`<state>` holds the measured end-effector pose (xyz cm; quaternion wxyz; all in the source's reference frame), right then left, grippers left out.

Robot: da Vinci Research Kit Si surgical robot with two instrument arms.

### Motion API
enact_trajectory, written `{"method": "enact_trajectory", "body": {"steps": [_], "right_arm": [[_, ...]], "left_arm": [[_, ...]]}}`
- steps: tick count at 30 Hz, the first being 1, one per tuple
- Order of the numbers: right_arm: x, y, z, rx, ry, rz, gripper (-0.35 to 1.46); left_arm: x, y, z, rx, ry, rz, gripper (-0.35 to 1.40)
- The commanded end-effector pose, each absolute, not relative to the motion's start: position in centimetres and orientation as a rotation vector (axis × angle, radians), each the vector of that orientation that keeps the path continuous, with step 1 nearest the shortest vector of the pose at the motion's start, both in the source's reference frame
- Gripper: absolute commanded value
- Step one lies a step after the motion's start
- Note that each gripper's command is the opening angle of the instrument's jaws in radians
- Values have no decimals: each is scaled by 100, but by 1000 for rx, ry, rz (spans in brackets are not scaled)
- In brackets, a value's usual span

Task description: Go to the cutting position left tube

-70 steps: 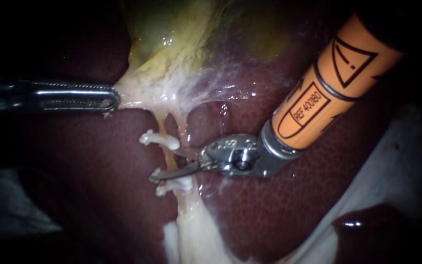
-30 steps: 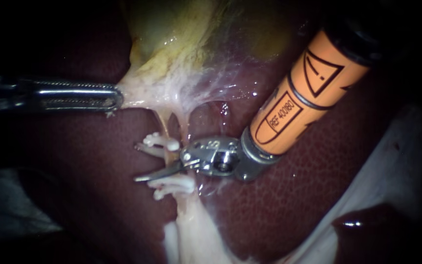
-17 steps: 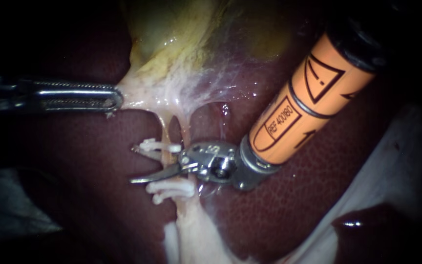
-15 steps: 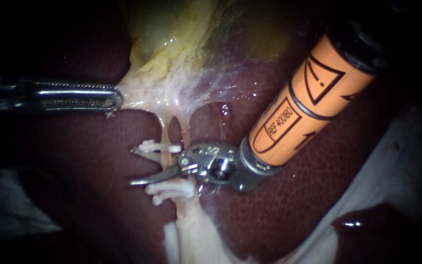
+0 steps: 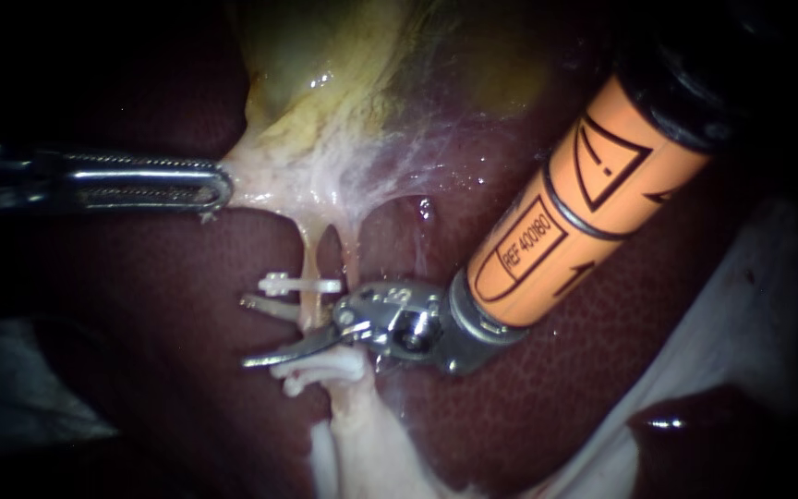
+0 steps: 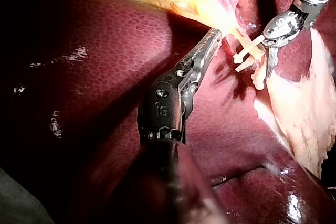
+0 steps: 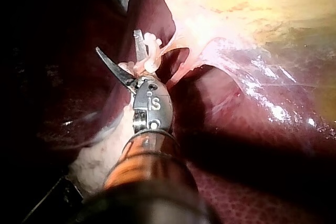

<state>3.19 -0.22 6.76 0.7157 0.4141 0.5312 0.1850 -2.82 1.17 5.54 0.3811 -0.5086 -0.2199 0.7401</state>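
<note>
Currently, the right instrument (image 5: pixel 260 331) enters from the upper right of the endoscope view. Its two blades stand apart with a clear gap between them. The left tube (image 5: pixel 310 263) runs down the centre of the frame from the pale tissue (image 5: pixel 270 180) below the gallbladder (image 5: pixel 325 55), across the liver (image 5: pixel 187 305). It carries an upper clip (image 5: pixel 302 284) and a lower clip (image 5: pixel 325 368).

The blades straddle the tube in the span between the two clips. One blade lies just under the upper clip, the other just above the lower clip. The right wrist view confirms the open blades with the clipped tube between them. Whether either blade touches the tube cannot be determined.

The left instrument (image 5: pixel 222 188) enters from the left edge. Its jaws are clamped on the pale tissue and hold it toward the left, keeping the tube stretched. The right tube (image 5: pixel 351 254), just beside the left one, appears to pass at the blades' hinge, not between them.

Assessment: the approach appears essentially complete. At most, a small depth correction remains to seat the tube well inside the blades. No cut is visible.
</note>
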Motion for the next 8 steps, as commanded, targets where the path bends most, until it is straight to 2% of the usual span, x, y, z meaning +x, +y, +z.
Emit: {"method": "enact_trajectory", "body": {"steps": [1,8], "right_arm": [[319,-22,676,915,1176,409,127],[319,-22,675,915,1176,409,127]], "left_arm": [[-282,117,554,-1298,-562,1889,-35],[-282,117,554,-1298,-561,1889,-35]]}}
